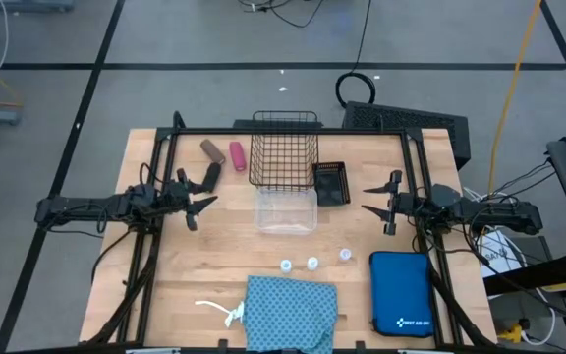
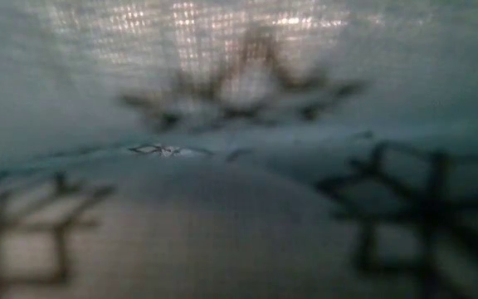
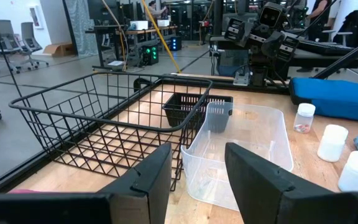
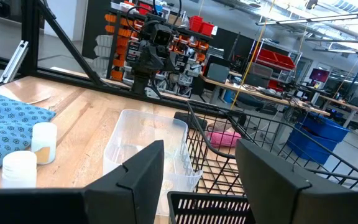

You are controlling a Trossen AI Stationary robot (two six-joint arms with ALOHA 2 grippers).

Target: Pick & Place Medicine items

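Since nothing is held yet, the medicine items sit where they lie: the brown roll (image 1: 211, 150) and pink roll (image 1: 237, 155) side by side at the far left of the table, just left of the wire basket (image 1: 284, 147); three white-capped vials (image 1: 313, 262) in a loose row near the front centre; the teal patterned cloth (image 1: 291, 312) with its white string (image 1: 226, 312) at the front edge, draped over the low camera.

Handling, as judged: rolls look light and slightly yielding — grip across the middle of the barrel. Vials small, rigid, probably slick and easily tipped; take them at the cap or upper body. Cloth is limp — pinch a bunched fold or the string.

A clear plastic tub (image 1: 286, 209) stands just in front of the basket, a small black crate (image 1: 330, 181) to its right, the blue zip case (image 1: 401, 292) at front right.

Left gripper (image 1: 197, 198) hovers near the rolls, fingers apart, holding nothing. Right gripper (image 1: 373, 200) hovers right of the crate, likewise parted and empty.
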